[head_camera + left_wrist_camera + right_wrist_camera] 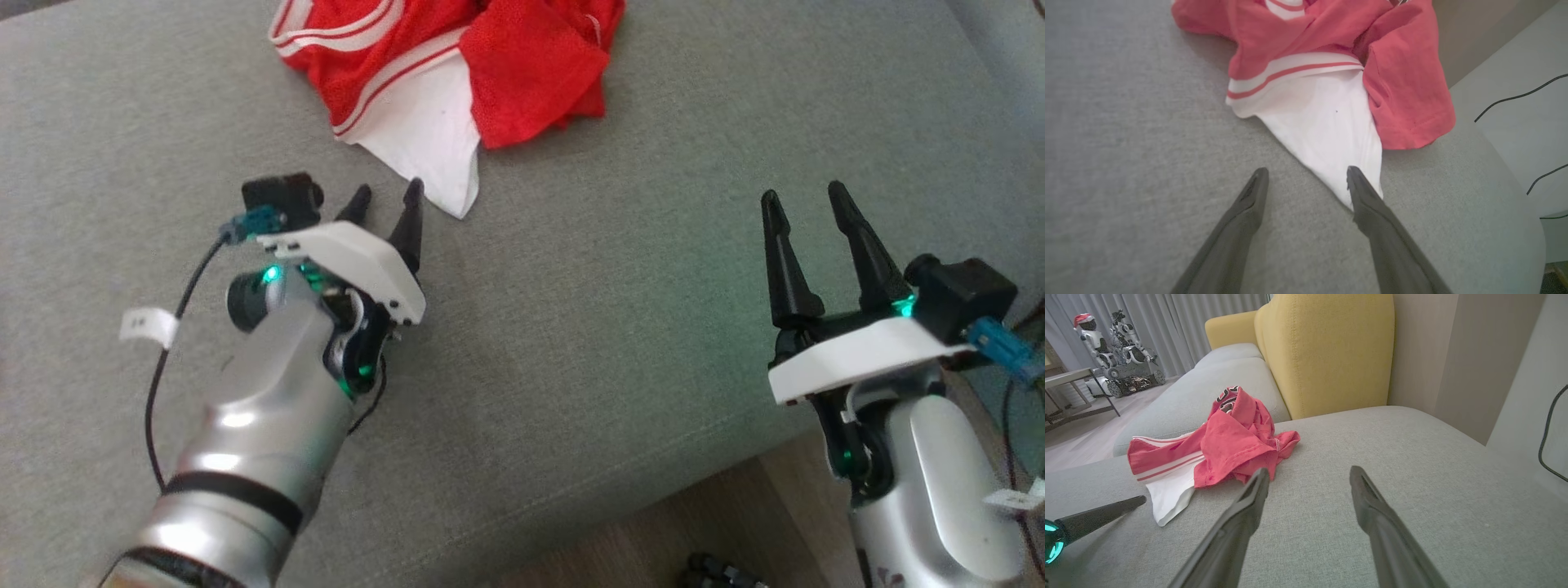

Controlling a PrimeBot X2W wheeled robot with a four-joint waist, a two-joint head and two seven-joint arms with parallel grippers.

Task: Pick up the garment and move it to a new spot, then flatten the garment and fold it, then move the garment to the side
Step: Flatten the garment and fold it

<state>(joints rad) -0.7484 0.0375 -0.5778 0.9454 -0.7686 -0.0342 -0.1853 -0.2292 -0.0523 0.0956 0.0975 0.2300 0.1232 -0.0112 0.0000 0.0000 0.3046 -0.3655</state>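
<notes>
Head view has the garment, a red jersey with white stripes, crumpled in a heap on the grey seat, with a white flap spilling out of the heap toward the robot. The left gripper sits just beside that flap's point, jaws spread wide and empty. In the left wrist view one finger overlaps the flap's tip, though I cannot tell whether it touches the cloth. The right gripper is well apart from the garment, off its right side and nearer the robot, also wide open with nothing in it.

The step in hand looks like the first pick-up. To do it well, I would not settle for the flap's very tip: a thin single layer may slip out or merely drag the heap along. Better to push the left fingers further in so they straddle the flap up toward the striped hem, press down to the seat, then close firmly. The right gripper would help by taking a second hold on the garment's red side, so the jersey lifts spread between two points instead of hanging as a bundle. Lift clear before carrying, since trailing fabric will bunch again
</notes>
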